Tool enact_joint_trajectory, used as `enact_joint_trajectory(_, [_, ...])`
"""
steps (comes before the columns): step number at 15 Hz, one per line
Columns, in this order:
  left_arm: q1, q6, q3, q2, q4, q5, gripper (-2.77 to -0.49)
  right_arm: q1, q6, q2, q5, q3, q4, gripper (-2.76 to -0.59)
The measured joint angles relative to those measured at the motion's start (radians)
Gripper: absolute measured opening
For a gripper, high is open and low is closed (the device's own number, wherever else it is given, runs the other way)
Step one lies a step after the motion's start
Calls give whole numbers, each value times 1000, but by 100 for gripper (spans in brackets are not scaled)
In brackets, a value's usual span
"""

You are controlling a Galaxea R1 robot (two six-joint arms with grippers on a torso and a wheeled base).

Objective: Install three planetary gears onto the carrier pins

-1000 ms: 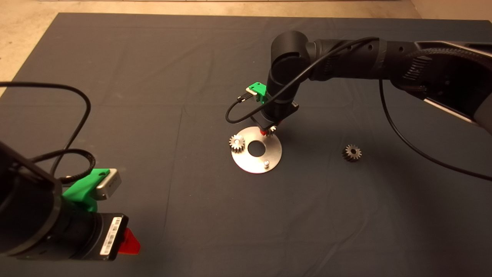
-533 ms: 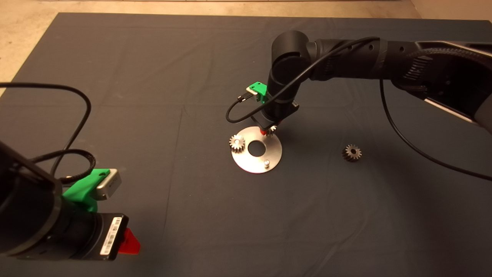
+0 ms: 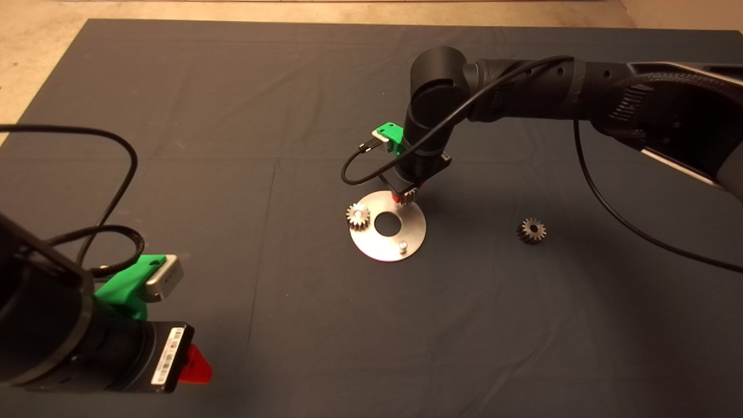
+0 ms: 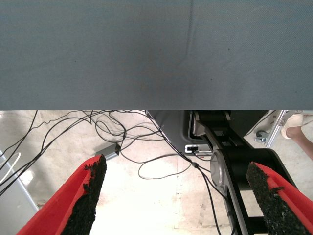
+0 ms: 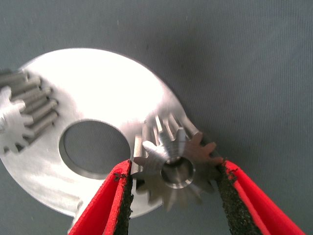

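Observation:
The shiny round disc [image 3: 406, 229] lies mid-mat, and its carrier pins stand around the centre hole. One planetary gear [image 3: 358, 215] sits on the left pin, also seen in the right wrist view [image 5: 19, 115]. A bare pin [image 3: 401, 247] stands at the near edge. My right gripper [image 3: 405, 198] is over the disc's far edge, opening around a second gear [image 5: 178, 164]. This gear is low over the disc [image 5: 93, 83], its bore over a shiny pin end. A third gear [image 3: 531, 230] lies loose on the mat to the right. My left gripper [image 3: 194, 366] waits open at the lower left.
The right arm [image 3: 522, 87] reaches in from the right with a looping black cable [image 3: 354, 174] beside the wrist. The left wrist view shows the mat's edge [image 4: 156, 105] and the floor beyond, with cables and the robot's base [image 4: 230, 147].
The right gripper has opened slightly around its gear over the disc's far pin. Nothing else has moved.

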Motion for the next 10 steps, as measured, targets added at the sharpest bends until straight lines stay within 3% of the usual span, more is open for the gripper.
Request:
enact_joint_trajectory(8, [0,0,0,0,0,0,-122,6,1,-3,-5,37,0,-188])
enact_joint_trajectory(10, [0,0,0,0,0,0,-122,20,1,-15,-5,45,0,-176])
